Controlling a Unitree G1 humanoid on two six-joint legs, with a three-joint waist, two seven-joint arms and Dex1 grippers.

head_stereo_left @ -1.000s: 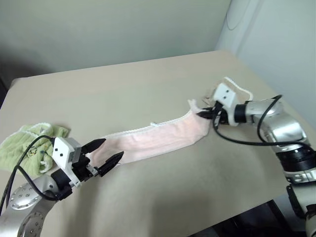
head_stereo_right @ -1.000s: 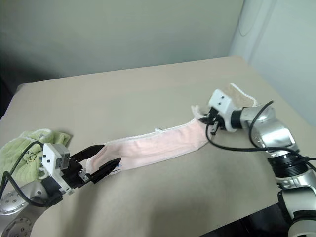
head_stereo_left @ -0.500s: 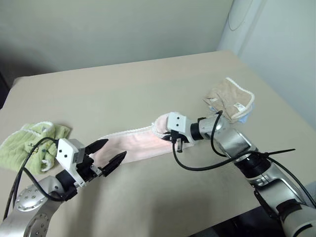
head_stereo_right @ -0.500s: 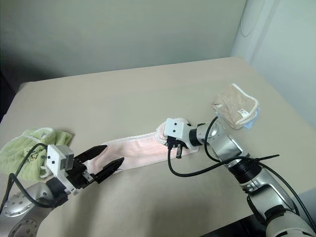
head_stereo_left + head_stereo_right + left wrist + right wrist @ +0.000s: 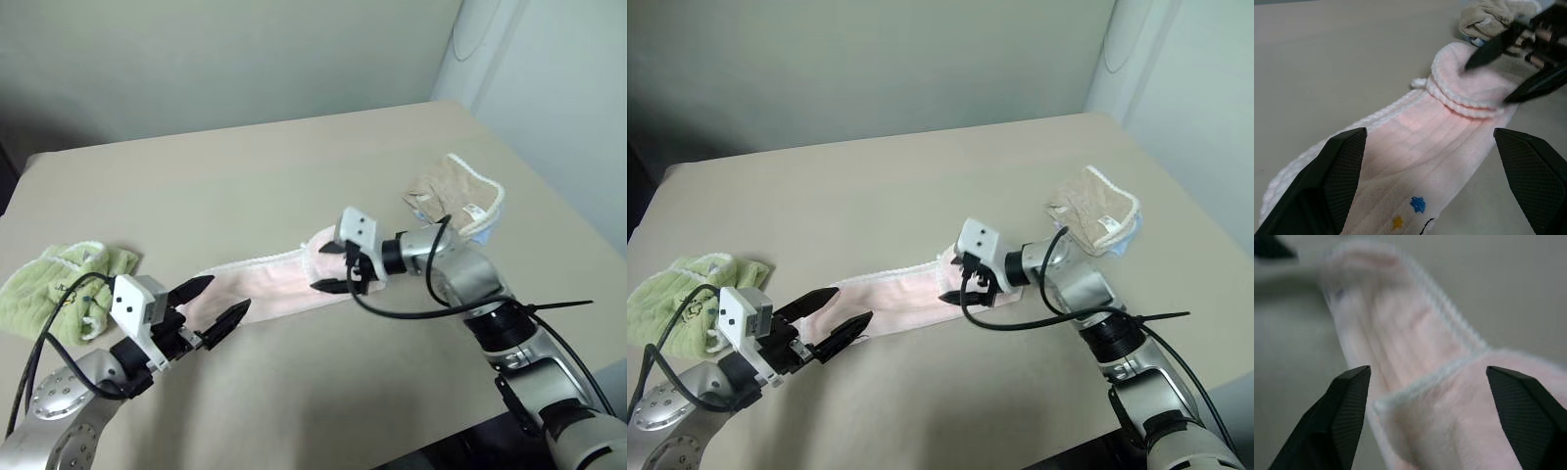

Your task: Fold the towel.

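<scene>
- Towel [image 5: 279, 284]: pale pink terry cloth with white stitched edging, lying as a long narrow band across the middle of a beige table [image 5: 255, 186]. Its right-hand end is turned back over itself, making a short doubled flap.
- Handling, as a judgement: soft, light and limp, so it will sag and bunch rather than hold a crease. The corded white edge at either end looks like the firmest place to pinch.
- Right gripper [image 5: 331, 266]: fingers spread apart over the doubled flap, holding nothing.
- Left gripper [image 5: 214, 305]: fingers wide apart near the towel's left end, also holding nothing.
- Head views take in the full layout, including a crumpled light green towel [image 5: 59, 289] at the table's left and a folded tan towel [image 5: 456, 201] to the right.
- Left wrist view adds detail: small blue and orange embroidery near the close end, and two rows of white edging stacked at the flap.
- Right wrist view shows the flap's edge lying across the pink cloth below it.
</scene>
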